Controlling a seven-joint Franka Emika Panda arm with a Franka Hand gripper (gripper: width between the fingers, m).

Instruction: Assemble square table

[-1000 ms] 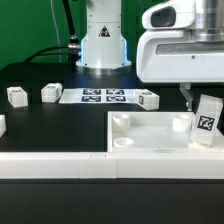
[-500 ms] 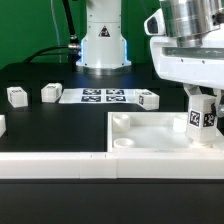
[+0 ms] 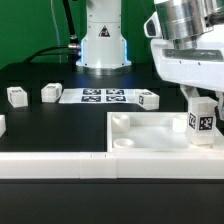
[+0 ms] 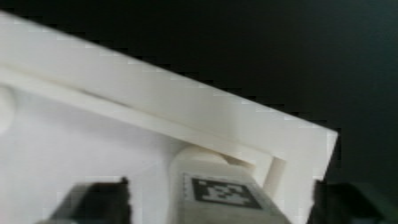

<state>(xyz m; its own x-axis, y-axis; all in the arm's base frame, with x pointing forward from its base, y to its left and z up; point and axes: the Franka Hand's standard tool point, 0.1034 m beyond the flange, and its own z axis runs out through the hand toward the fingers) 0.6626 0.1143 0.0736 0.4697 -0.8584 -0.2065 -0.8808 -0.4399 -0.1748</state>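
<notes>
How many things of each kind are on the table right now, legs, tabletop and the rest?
Table legs: 4, three loose, one between the end effector's open fingers
Square tabletop slab: 1
Marker board: 1
Long low white wall: 1
Total: 7, not counting a white piece cut off at the exterior view's left edge

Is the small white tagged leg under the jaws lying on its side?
No, the small white tagged leg stands upright at the white square slab's corner.
</notes>
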